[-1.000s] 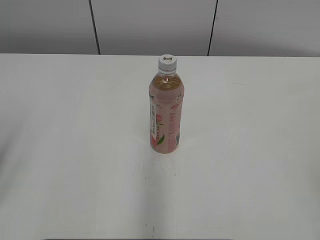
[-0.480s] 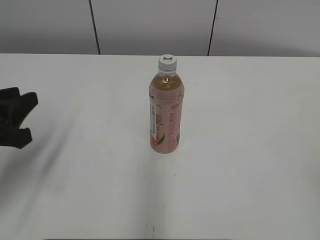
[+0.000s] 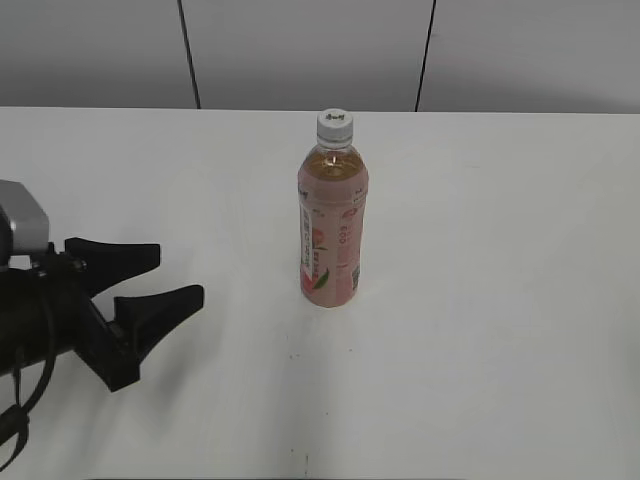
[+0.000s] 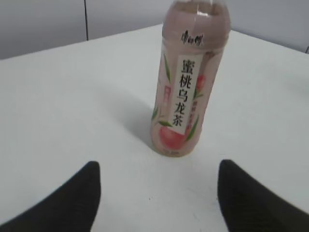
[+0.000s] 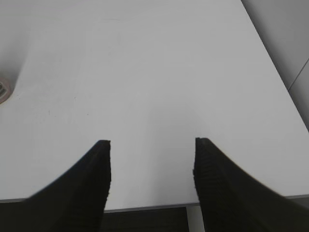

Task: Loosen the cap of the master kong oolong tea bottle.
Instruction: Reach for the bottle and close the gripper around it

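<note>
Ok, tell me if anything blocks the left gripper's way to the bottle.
Nothing visible does. The left gripper is open and aimed at the bottle, with only bare table between them. The cap is untouched.

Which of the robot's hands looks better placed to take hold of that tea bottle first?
Probably the left. The left hand is open and pointed at the bottle, which stands upright between its fingers in the wrist view. The right hand faces bare table.
</note>
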Tool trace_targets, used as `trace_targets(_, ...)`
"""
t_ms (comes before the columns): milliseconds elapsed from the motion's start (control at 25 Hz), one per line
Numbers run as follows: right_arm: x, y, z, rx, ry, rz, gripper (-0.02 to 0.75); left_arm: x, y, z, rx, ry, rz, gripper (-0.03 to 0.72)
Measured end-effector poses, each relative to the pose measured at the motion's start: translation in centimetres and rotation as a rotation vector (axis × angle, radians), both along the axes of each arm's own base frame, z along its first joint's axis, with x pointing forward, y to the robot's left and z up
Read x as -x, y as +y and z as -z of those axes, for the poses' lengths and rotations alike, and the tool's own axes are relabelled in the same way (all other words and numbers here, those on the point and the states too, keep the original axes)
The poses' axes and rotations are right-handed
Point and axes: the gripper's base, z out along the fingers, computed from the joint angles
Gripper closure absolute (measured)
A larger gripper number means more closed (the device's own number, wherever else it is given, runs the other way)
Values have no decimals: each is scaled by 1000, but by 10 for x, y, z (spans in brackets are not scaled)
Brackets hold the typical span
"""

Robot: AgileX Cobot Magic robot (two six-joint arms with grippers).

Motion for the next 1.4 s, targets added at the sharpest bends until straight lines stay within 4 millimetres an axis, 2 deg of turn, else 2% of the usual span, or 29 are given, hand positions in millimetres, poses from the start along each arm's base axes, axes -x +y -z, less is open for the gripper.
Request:
trace_targets(160,0,0,0,-4,0,-3,318,-11,-15,8,-3,9,64,163)
trace_targets(440,0,0,0,-4,0,-3,318,-38,-56,-4,20,-103,172,155)
trace_targets(560,0,0,0,0,0,0,318,-51,-68,-2,25,-117,187,155)
trace_targets(880,0,0,0,0,0,0,318,-72,-80,15,49,-71,194,155)
trace_targets(1400,0,0,0,-1,0,1,318,-86,-89,23,66,-60,234,144)
